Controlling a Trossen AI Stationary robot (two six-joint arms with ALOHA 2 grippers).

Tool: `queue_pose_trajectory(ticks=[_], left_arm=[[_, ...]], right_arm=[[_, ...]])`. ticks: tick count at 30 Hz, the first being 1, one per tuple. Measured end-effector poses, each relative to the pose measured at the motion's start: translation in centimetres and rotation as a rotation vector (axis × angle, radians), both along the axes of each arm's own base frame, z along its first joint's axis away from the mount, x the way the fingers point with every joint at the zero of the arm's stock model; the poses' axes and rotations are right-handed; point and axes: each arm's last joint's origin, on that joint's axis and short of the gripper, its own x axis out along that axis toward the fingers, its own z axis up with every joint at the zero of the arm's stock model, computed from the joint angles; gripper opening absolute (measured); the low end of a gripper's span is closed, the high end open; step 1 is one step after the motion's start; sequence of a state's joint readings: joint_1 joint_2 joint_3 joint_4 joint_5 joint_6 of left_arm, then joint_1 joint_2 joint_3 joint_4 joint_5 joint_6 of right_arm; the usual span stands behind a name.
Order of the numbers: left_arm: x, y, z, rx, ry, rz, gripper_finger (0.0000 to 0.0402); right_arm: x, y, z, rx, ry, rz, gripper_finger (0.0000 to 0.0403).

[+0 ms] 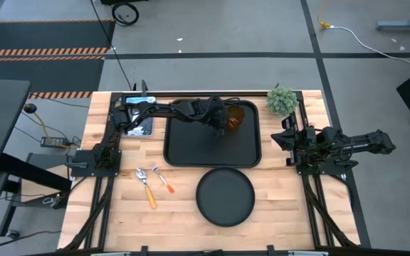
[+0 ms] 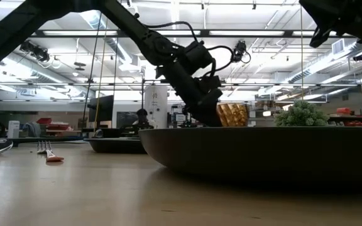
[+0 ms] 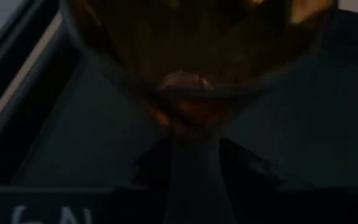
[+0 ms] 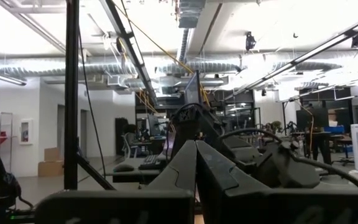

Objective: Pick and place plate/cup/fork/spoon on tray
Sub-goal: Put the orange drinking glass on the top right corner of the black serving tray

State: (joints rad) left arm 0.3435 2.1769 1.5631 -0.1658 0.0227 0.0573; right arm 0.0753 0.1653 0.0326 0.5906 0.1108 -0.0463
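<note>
One tray (image 1: 191, 146), one plate (image 1: 225, 196), one cup (image 1: 233, 119), one fork (image 1: 162, 179) and one spoon (image 1: 146, 188) were on the wooden surface (image 1: 276, 192), along with a single small potted plant (image 1: 282, 101). No brand or label could be read; at the bottom of the left wrist view there were pale marks on the arm's housing too dim to make out.

The left hand (image 1: 221, 122) reached across from the surface's left side to the far right corner of the tray, where the amber cup stood. In the low view that hand (image 2: 209, 103) angled down beside the cup (image 2: 232, 114), touching or just short of its side. From the left wrist view the cup (image 3: 191, 68) filled most of the picture, its base set just ahead of the dark fingers (image 3: 238, 165); whether they gripped it, and how far apart they stood, I could not tell.

The plate lay on the bare surface just in front of the tray, apart from it. The fork and spoon lay side by side to the left of the plate, the spoon farther left, both angled with their handles toward the near edge.

The right arm waited at the right edge of the surface, near the plant. In its wrist view the right hand (image 4: 196, 171) had its two fingers pressed together with nothing between them.
</note>
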Motion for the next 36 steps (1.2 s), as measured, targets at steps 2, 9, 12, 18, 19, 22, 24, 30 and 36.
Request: queue_pose_trajectory(ticks=[2, 9, 12, 18, 19, 22, 24, 30, 36], left_arm=[[0.4, -0.1, -0.1, 0.000, -0.034, 0.007, 0.0143], [1.2, -0.1, -0.4, -0.005, -0.128, 0.034, 0.0141], [1.6, 0.1, -0.7, 0.000, -0.164, 0.047, 0.0141], [1.3, -0.1, -0.8, -0.020, -0.127, 0.040, 0.0141], [1.3, -0.2, -0.8, -0.041, -0.128, 0.014, 0.0141], [1.5, -0.9, -0.5, -0.106, -0.148, -0.060, 0.0141], [1.8, -1.8, -0.7, -0.132, -0.151, -0.087, 0.0141], [2.9, -3.5, -1.4, -0.095, -0.189, -0.102, 0.0141], [3.4, -2.9, -1.2, -0.036, -0.278, -0.033, 0.0141]], right_arm=[[0.0, 0.0, 0.0, 0.000, -0.003, 0.000, 0.0009], [-0.1, 0.0, 0.1, -0.001, -0.011, 0.000, 0.0009], [0.0, 0.0, 0.1, -0.001, -0.010, 0.002, 0.0009], [0.4, -0.2, -0.8, 0.048, 0.093, -0.049, 0.0009], [0.6, -0.2, -1.2, 0.070, 0.130, -0.063, 0.0009], [1.1, -0.3, -1.8, 0.122, 0.193, -0.098, 0.0009], [1.3, -0.4, -1.9, 0.140, 0.209, -0.124, 0.0009], [1.4, -0.4, -1.6, 0.149, 0.170, -0.135, 0.0009], [1.3, -0.4, -1.4, 0.144, 0.153, -0.133, 0.0009]])
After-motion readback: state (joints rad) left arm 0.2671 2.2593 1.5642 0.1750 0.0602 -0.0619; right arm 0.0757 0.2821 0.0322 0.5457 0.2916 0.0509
